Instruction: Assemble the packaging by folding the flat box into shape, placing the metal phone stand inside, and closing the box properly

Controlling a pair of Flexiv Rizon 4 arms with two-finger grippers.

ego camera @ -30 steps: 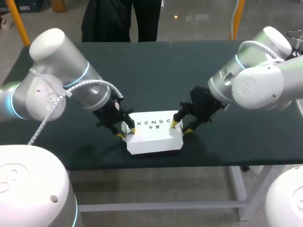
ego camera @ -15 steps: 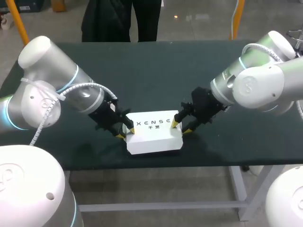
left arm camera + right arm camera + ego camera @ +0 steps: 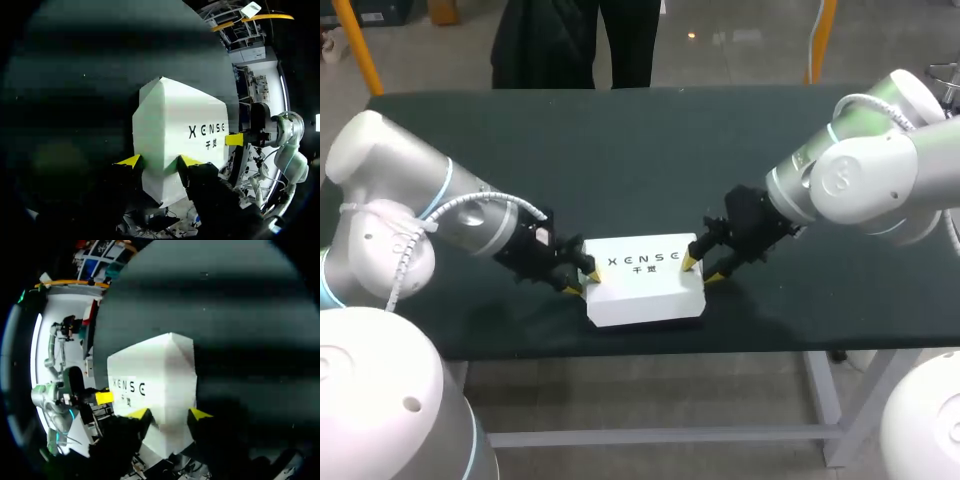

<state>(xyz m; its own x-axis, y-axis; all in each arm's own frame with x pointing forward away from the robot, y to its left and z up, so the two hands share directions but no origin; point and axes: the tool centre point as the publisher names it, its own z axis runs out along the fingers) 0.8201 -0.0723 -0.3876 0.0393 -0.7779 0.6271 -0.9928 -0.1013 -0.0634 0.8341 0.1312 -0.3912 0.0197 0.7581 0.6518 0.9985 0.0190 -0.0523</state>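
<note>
One white box (image 3: 645, 290), folded into shape with its lid down, lies flat on the dark green counter (image 3: 650, 150), dark lettering (image 3: 645, 262) on its top face. The counter's near edge runs just in front of the box, and most of the bare surface stretches away behind it.

Both arms meet at the box, one at each end. The left arm (image 3: 470, 230) comes in low to the box's left end. The left jaws stand apart, straddling that end's top edge: one yellow fingertip (image 3: 595, 276) is over the top face just inside the edge, and the other is just outside, by the end wall. In the left wrist view the box (image 3: 175, 125) fills the space ahead. Its nearest corner runs in between the two fingertips (image 3: 131, 160), which lie against it on either side; whether they press it cannot be told. At the box's far end the other arm's yellow tip (image 3: 234, 139) is at the top face beside the lettering.

The right arm (image 3: 860, 180) is at the box's right end. The right jaws are apart as well, one fingertip (image 3: 690, 262) at the top face beside the lettering, the other just off the box's right edge. In the right wrist view the box (image 3: 150, 380) has its near corner between the fingertips (image 3: 200, 414).
</note>
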